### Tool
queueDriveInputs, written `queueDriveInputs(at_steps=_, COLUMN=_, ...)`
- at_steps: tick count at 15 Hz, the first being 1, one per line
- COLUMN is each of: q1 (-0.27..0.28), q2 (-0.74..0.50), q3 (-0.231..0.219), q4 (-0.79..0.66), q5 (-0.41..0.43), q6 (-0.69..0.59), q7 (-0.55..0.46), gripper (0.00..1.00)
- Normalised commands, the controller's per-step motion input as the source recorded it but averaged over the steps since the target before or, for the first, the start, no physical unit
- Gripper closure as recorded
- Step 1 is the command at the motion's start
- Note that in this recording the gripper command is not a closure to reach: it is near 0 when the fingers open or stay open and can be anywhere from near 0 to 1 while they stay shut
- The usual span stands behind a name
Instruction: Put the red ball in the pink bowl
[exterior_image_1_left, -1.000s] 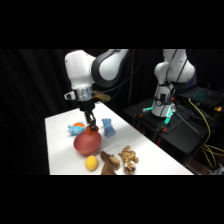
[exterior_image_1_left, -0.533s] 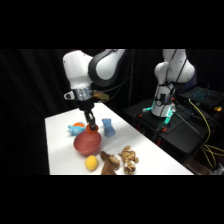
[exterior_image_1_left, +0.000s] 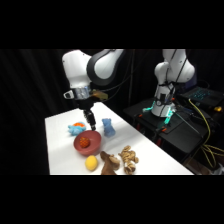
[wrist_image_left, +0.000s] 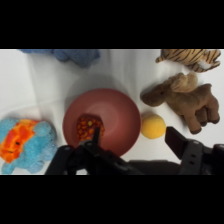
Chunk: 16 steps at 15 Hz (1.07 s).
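The red ball (wrist_image_left: 88, 127), red-orange with small dots, lies inside the pink bowl (wrist_image_left: 117, 112), toward its left wall. In the side view the red ball (exterior_image_1_left: 84, 142) shows as an orange spot in the pink bowl (exterior_image_1_left: 92, 146). My gripper (exterior_image_1_left: 90, 121) hangs well above the bowl's far rim. In the wrist view the gripper (wrist_image_left: 132, 140) is open. One finger (wrist_image_left: 94, 144) is high above the ball, and the other (wrist_image_left: 176, 137) is outside the bowl past a yellow ball. Nothing is held between them.
A blue toy with orange marks (wrist_image_left: 24, 142) lies left of the bowl and a blue plush (exterior_image_1_left: 108, 127) behind it. A yellow ball (wrist_image_left: 152, 126), a brown moose plush (wrist_image_left: 187, 100) and a striped tiger plush (wrist_image_left: 192, 59) lie to the right. A second white arm (exterior_image_1_left: 167, 85) stands on a black bench.
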Motion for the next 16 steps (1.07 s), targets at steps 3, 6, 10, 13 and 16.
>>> queueDriveInputs(at_steps=3, q1=0.016, q2=-0.1, q3=-0.026, q4=0.06, q5=-0.08, q6=-0.09, q7=-0.02, gripper=0.0)
queueDriveInputs(at_steps=6, q1=0.035, q2=-0.31, q3=-0.029, q4=-0.19, q5=-0.088, q6=0.0, q7=0.0, gripper=0.0)
queueDriveInputs(at_steps=10, q1=0.042, q2=-0.56, q3=-0.044, q4=-0.54, q5=-0.073, q6=0.14, q7=0.01, gripper=0.0)
queueDriveInputs(at_steps=13, q1=0.047, q2=-0.59, q3=-0.066, q4=-0.61, q5=-0.061, q6=0.2, q7=0.01, gripper=0.0)
queueDriveInputs(at_steps=16, q1=0.068, q2=-0.49, q3=-0.074, q4=-0.47, q5=-0.086, q6=0.18, q7=0.06, gripper=0.0)
